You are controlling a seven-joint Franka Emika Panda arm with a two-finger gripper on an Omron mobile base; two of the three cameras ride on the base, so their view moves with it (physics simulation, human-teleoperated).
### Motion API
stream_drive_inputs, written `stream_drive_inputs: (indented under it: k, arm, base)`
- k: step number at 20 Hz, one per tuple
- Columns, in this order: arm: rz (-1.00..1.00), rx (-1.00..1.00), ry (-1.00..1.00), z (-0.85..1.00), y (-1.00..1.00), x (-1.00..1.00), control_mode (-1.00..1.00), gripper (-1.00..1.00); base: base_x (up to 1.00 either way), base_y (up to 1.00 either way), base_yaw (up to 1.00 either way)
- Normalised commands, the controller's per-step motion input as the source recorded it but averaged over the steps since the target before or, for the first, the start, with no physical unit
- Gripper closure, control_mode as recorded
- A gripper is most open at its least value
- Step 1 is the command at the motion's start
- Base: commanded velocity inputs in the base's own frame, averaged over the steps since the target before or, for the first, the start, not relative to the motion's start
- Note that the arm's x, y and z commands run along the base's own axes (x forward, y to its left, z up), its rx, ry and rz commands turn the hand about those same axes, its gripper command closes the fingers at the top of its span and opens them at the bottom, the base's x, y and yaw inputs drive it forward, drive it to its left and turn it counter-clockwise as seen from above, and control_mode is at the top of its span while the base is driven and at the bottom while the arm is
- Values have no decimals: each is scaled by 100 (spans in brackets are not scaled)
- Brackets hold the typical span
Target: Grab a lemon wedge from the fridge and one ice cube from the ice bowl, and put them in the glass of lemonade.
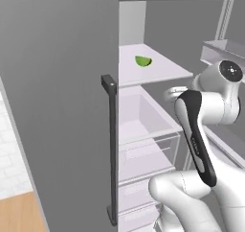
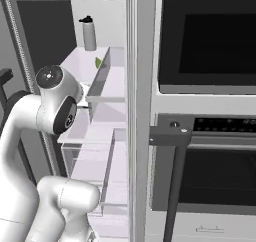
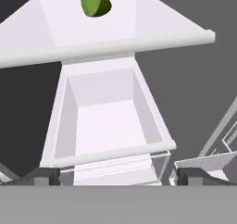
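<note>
It looks like early days: the fridge [image 1: 57,106] stands open, but the lemon wedge [image 1: 143,61] lies untouched on a white shelf [image 1: 162,70] inside, above an open drawer [image 3: 109,121]. The ice cube step seems not yet begun either. The tool [image 3: 115,177] faces the shelf with its tips spread wide apart, holding nothing. The wedge is small, yellow-green, with a rounded back.
</note>
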Motion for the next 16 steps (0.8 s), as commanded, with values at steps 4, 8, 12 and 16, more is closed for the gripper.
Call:
stream_drive_inputs:
  k: [4, 8, 12, 16]
  arm:
    - [0, 0, 0, 0, 0, 0, 100, -100]
    - [0, 0, 0, 0, 0, 0, 100, -100]
    - [0, 0, 0, 0, 0, 0, 100, -100]
    - [0, 0, -2, 0, 0, 0, -100, -100]
  base:
    - [56, 23, 0]
    - [64, 25, -3]
    - [55, 18, -1]
    - [1, 3, 0]
